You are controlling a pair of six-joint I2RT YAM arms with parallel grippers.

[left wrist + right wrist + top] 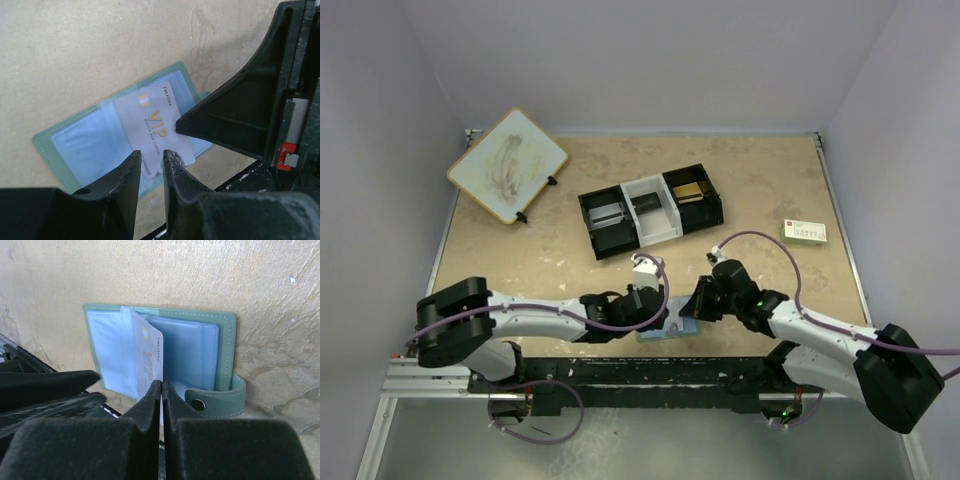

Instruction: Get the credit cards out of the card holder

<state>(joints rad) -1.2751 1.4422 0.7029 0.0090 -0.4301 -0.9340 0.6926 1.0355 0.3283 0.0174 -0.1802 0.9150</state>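
We find the card holder [70, 145] lying open on the table [75, 45], low in the centre of the top view, between both arms. A pale card [155, 125] marked VIP lies across its middle fold. We cannot tell whether the card is clear of its pocket.

The right gripper [161, 387] is fully closed, with its tips at the card's edge. Whether it pinches the card is not visible. The left gripper [151, 159] shows a narrow gap and holds nothing.

Risks, in our judgement:
- With nothing pinning the holder, a pull may drag the holder along.
- The closed tips may slip off the thin edge.
- The pocket leaf may lift with the card.
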